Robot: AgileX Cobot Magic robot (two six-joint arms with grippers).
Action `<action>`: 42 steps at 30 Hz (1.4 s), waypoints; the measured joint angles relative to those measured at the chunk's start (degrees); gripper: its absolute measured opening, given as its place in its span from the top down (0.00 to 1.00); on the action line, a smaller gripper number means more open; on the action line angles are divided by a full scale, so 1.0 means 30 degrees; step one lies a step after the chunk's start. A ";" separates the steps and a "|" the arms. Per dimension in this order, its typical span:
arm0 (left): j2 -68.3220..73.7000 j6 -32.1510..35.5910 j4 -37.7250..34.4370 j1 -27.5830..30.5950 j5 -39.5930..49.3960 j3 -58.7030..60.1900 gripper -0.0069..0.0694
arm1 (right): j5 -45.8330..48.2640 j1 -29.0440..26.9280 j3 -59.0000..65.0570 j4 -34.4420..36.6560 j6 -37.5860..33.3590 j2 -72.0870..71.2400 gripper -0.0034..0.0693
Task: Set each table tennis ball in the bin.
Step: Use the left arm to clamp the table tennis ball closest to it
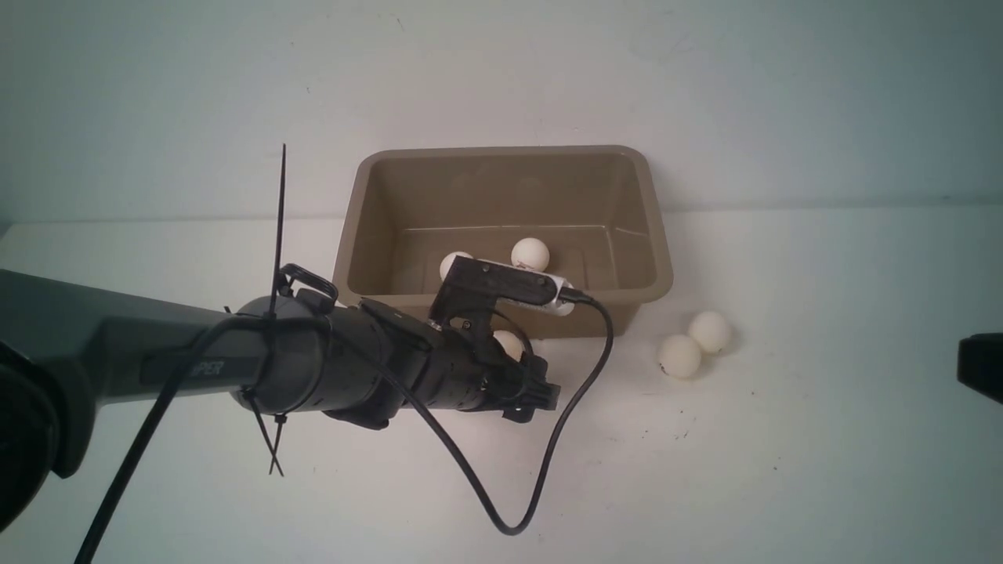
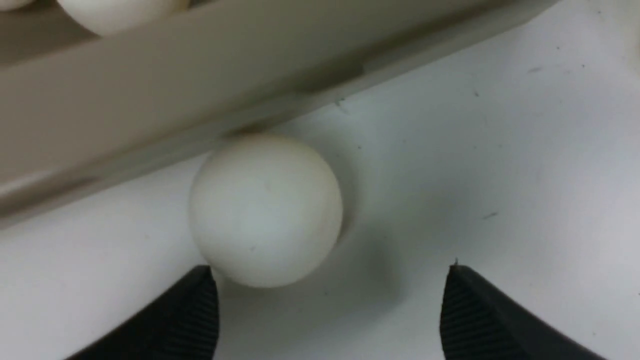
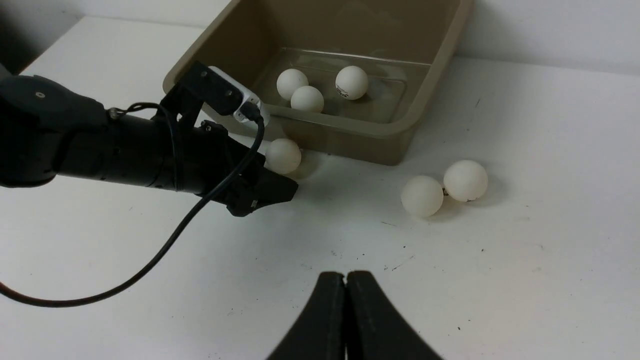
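Left gripper open before the lone ball at the bin.
The lone ball sits on the table, touching the outside of the bin's front wall about midway along it. The left gripper's jaws stand wide apart and hold nothing, with the tips just short of the ball, which lies nearer one finger. Three balls lie on the bin's floor, two close together and the third a little apart. A pair of balls rests touching each other just off the bin's front right corner. The right gripper, jaws pressed together and empty, hangs over the table well apart from the bin, out past that pair.
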 joint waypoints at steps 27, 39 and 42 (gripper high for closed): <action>0.1505 0.0543 -0.0066 0.0000 -0.0873 -0.1762 0.21 | 0.0000 0.0000 0.0000 0.0606 0.0000 0.0000 0.97; 0.1527 0.0543 -0.0143 0.0000 -0.1436 -0.1784 0.44 | 0.0000 0.0000 0.0000 0.0606 0.0000 0.0000 0.97; 0.1527 0.0543 -0.0143 0.0000 -0.1436 -0.1784 0.45 | 0.0000 0.0000 0.0000 0.0630 0.0000 0.0000 0.97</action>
